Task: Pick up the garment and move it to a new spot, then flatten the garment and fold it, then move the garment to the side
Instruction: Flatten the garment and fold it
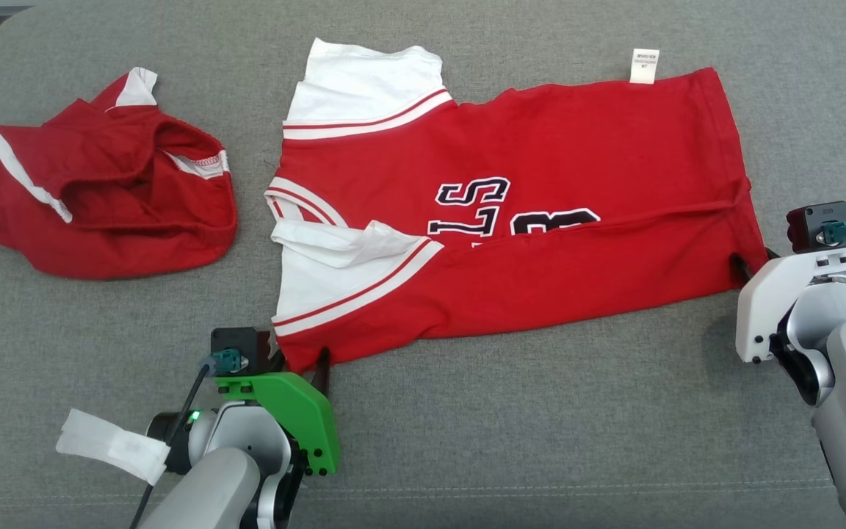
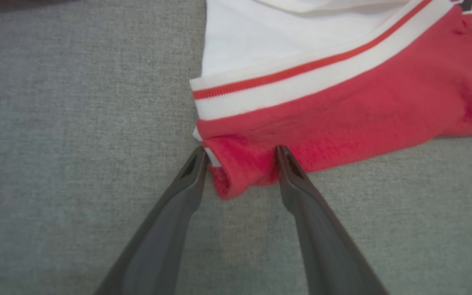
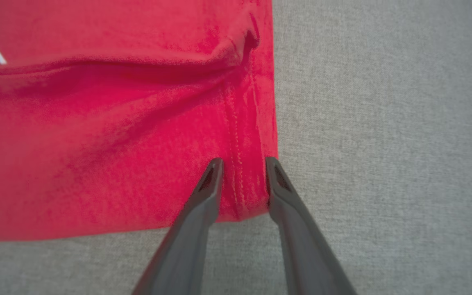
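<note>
The garment [image 1: 540, 169] is a red jersey with white sleeves and black lettering, spread sideways on the grey fabric surface [image 1: 540, 411], its near edge folded over. My left gripper [image 1: 304, 361] stands at the garment's near left corner. In the left wrist view that corner [image 2: 240, 172] is bunched between the spread fingers of the left gripper [image 2: 240, 157]. My right gripper [image 1: 752, 258] is at the near right hem corner. In the right wrist view the stitched hem [image 3: 240, 184] rises as a ridge between the parted fingers of the right gripper [image 3: 242, 166].
A crumpled pair of red shorts with white trim [image 1: 100, 198] lies to the left of the jersey. A white label [image 1: 643, 66] sticks out from the jersey's far edge. Bare grey fabric stretches along the near side and far right.
</note>
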Available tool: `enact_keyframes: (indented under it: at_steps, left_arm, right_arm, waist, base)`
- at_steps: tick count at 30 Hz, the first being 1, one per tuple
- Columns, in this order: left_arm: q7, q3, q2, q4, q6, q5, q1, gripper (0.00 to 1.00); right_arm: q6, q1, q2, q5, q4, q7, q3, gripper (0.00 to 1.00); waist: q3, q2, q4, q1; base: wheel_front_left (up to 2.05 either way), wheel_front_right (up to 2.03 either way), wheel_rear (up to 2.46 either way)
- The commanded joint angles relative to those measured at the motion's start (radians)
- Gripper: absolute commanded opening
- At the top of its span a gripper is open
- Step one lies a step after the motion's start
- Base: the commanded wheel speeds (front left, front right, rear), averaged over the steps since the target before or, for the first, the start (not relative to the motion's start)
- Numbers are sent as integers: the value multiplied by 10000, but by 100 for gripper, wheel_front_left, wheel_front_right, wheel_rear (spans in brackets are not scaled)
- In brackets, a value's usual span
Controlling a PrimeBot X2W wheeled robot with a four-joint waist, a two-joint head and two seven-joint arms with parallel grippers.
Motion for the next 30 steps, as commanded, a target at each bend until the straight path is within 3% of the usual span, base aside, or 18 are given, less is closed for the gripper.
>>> enact_keyframes:
  at_steps: [1,3,4,5,6,22,30]
  left_arm:
    - [209,-104,-63,202,-39,-131,2,41]
    - [272,-144,-68,239,-44,-153,10,30]
    - [350,-183,-67,272,-61,-179,19,17]
    - [388,-197,-69,290,-63,-192,25,4]
    - [389,-198,-70,294,-59,-186,28,0]
    - [544,-9,568,-77,2,-420,500,0]
    - [884,-113,1049,-403,49,-548,1085,0]
  right_arm:
    - [-14,30,-72,73,-24,107,34,32]
    - [-14,51,-88,146,-67,187,88,15]
    - [-16,66,-105,167,-85,208,103,0]
    - [-16,84,-122,200,-98,240,118,0]
    - [-16,110,-127,234,-115,255,134,0]
    - [-18,1749,-538,1171,-1423,239,-265,0]
    - [-19,3116,-253,1459,-2116,445,-621,0]
  waist:
    - [10,-1,-16,0]
    - [20,-1,-20,0]
    - [25,-1,-21,0]
    - [28,-1,-21,0]
    - [27,-1,-18,0]
    - [-682,-1,-145,0]
    - [-1201,-1,-327,0]
  base:
    - [0,0,0]
    - [0,0,0]
    - [0,0,0]
    - [0,0,0]
    - [0,0,0]
    - [0,0,0]
    - [0,0,0]
